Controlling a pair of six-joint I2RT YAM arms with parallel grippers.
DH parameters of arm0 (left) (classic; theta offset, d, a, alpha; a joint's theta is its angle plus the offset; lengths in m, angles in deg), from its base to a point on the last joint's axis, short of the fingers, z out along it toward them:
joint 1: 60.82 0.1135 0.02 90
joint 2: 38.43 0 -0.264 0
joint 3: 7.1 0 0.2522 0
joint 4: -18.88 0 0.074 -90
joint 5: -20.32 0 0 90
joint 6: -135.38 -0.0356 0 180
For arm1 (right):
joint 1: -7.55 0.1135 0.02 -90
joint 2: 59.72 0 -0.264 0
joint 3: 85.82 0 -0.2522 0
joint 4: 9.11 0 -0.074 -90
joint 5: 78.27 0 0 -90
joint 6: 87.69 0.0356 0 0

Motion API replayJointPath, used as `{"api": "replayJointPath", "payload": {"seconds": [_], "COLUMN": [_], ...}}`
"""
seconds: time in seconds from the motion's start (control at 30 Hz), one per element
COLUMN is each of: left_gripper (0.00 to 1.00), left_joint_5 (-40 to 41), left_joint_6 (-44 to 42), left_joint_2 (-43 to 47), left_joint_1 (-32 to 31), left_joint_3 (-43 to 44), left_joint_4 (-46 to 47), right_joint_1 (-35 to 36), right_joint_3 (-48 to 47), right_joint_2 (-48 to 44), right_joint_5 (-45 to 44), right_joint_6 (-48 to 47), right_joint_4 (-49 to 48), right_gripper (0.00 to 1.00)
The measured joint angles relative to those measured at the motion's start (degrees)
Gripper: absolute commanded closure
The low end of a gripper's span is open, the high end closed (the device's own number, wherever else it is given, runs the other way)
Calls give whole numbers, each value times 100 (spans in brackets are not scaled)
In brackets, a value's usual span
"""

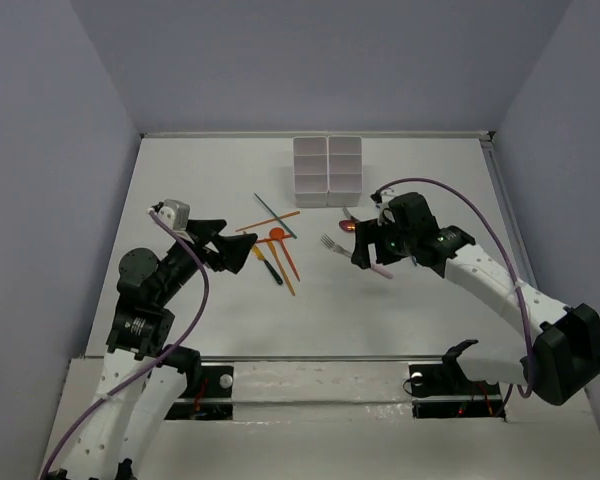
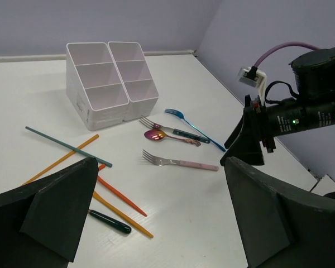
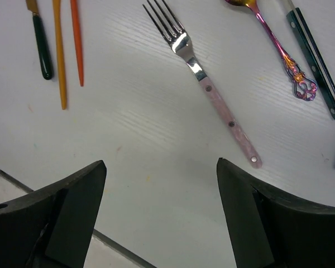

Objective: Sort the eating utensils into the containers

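My right gripper (image 3: 161,167) hangs wide open, holding nothing. The pink-handled fork (image 3: 212,95) lies flat on the table (image 3: 139,145) just ahead of its fingers (untouched). My left gripper (image 2: 161,178), equally wide and empty, faces the teal stick (image 2: 67,146) and orange sticks (image 2: 120,195) — the white containers (image 2: 78,103) stand beyond them.

No text, label, brand, number or sign can be read in any of the views.
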Motion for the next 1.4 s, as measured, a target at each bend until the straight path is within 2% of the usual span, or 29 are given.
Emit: {"api": "replayJointPath", "payload": {"seconds": [0.33,0.63,0.8,0.97,1.2,1.3,1.4], "left_gripper": [1,1,1,1,1,1,1], "left_joint_5": [175,323,343,337,339,339,337], "left_joint_6": [-90,-114,-125,-133,-133,-133,-136], "left_joint_2": [105,245,245,245,245,247,247], "left_joint_1": [-260,-354,-393,-393,-393,-393,-393], "left_joint_3": [42,42,42,42,42,42,42], "left_joint_4": [-116,-190,-210,-212,-212,-210,-210], "right_joint_1": [0,-7,-11,-11,-11,-11,-11], "right_joint_3": [-20,-247,-737,-1093,-1300,-1331,-1410], "right_joint_2": [297,1305,1884,2365,2951,3095,3263], "right_joint_5": [-505,-916,-833,-748,-708,-669,-623], "right_joint_6": [-232,-481,-664,-883,-1154,-1259,-1355], "right_joint_4": [240,498,509,516,540,535,531], "right_gripper": [17,22,28,30,34,40,43]}}
